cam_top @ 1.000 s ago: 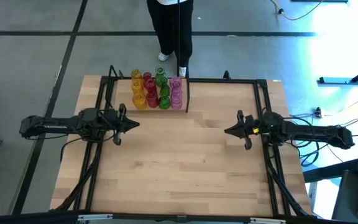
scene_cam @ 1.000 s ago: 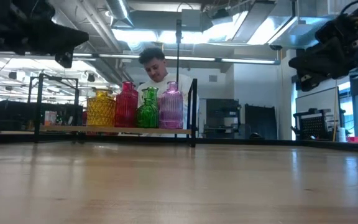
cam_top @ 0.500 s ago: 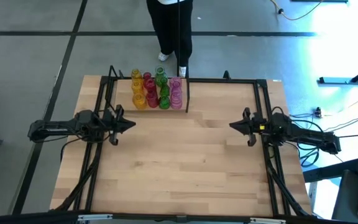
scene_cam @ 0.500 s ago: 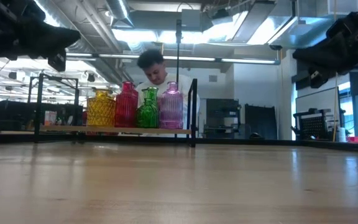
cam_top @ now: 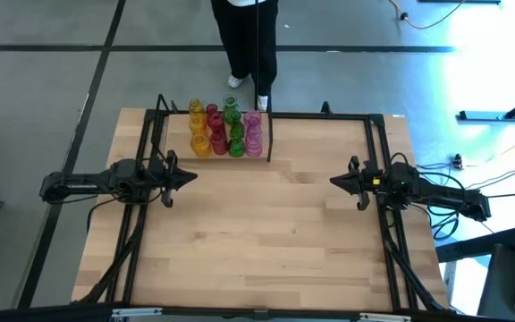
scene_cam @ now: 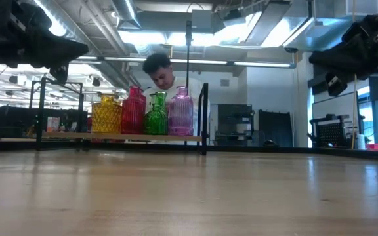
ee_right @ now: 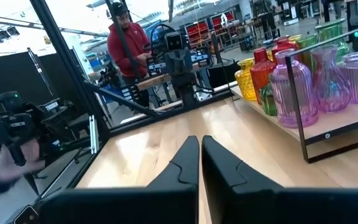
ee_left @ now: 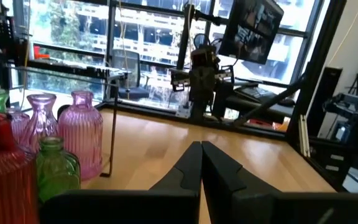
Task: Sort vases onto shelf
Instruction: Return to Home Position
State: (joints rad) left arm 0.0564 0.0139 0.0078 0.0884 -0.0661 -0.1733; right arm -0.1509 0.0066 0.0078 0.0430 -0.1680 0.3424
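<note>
Several small ribbed vases (cam_top: 226,131) in yellow, red, green and pink stand clustered on the shelf (cam_top: 175,143), a light board at the table's far left with a black upright divider (cam_top: 269,139). In the low view the vases (scene_cam: 143,111) stand in a row on the board (scene_cam: 123,137). My left gripper (cam_top: 192,177) hovers shut near the left edge, on the near side of the shelf and apart from it. My right gripper (cam_top: 333,182) hovers shut near the right edge. Both wrist views show shut fingertips, left (ee_left: 201,148) and right (ee_right: 199,143), with vases (ee_left: 79,140) (ee_right: 297,87) off to one side.
A black metal frame (cam_top: 369,121) runs along the table's far and side edges. A person (cam_top: 249,40) stands just beyond the far edge behind the shelf. Bare wood table top (cam_top: 266,233) lies between the two arms and toward the near edge.
My right gripper has drawn back toward the table's right edge and a little toward the far edge, then held still. My left arm has drawn back slightly toward the left edge. Both grippers stay shut; the vases have not moved.
</note>
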